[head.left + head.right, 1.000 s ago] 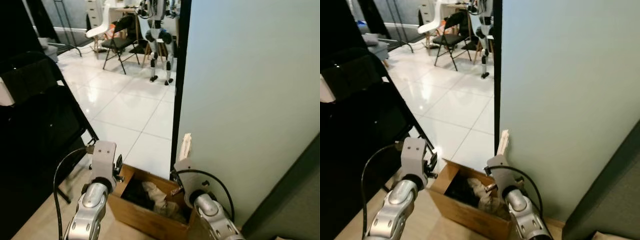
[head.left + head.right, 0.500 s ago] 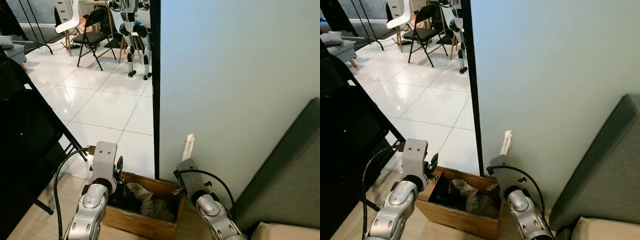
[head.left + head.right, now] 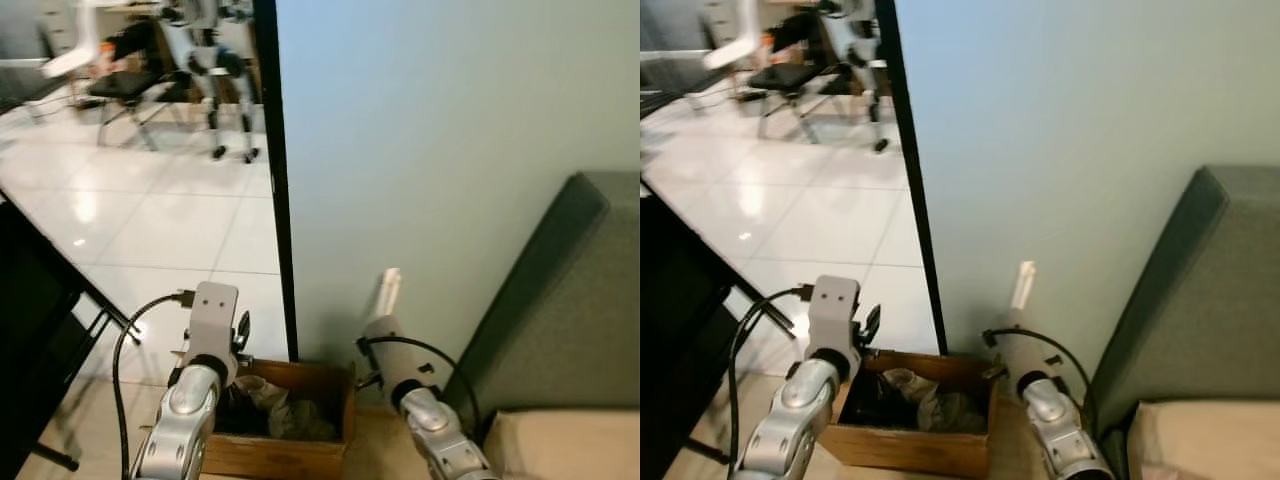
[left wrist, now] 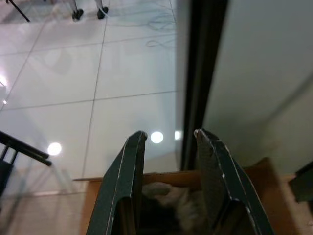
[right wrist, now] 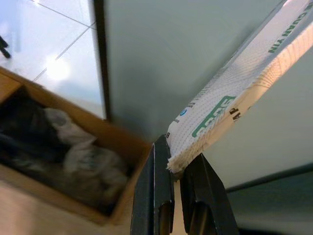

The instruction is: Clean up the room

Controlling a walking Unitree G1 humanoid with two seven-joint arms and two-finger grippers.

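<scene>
Pale wall with black edge; grey sofa beside it; folding chair on white tiles.

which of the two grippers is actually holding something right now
The right gripper: its fingers are shut on a flat white wrapper with green print. The left gripper is open with nothing between its fingers, above the cardboard box.

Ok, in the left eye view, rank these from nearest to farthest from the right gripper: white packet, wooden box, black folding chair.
1. White packet: clamped in the right gripper, sticking up in front of the green wall.
2. Wooden box: on the floor just to the gripper's left, clothes inside.
3. Black folding chair: far across the tiled floor, upper left, blurred.
</scene>
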